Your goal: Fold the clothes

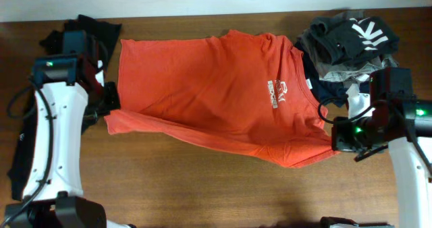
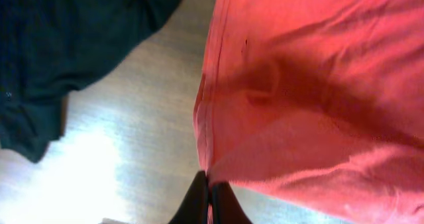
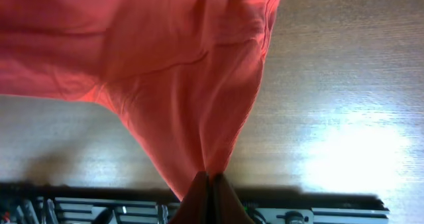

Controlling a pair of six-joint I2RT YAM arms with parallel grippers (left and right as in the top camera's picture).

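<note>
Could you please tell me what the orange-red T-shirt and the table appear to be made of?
Orange-red T-shirt: soft matte knit fabric, likely cotton jersey; it wrinkles, drapes and shows stitched hems. Table: brown wood or wood-look laminate, I cannot tell which; visible grain lines, with a mild sheen showing glare.

Orange-red short-sleeved fabric T-shirt (image 1: pixel 216 93) lies spread front-up across mid table, hem twd the left arm's side, neck twd the right. Mostly flat w/ soft wrinkles; near edge is rumpled btwn two pinched corners. The hem corner is clamped in the left gripper (image 2: pixel 209 207) and the sleeve-side corner in the right gripper (image 3: pixel 211 201), w/ cloth fanning out from each. White chest lettering (image 1: pixel 277 93) runs sideways, small white neck label (image 1: pixel 307 84) near it. Plain black soft garment (image 1: pixel 91 29) lies crumpled at the far left corner, just beside the hem. Dark-and-grey heap of garments (image 1: pixel 347 42) w/ white print sits by the neck — touching or overlapping, can't tell.
</note>
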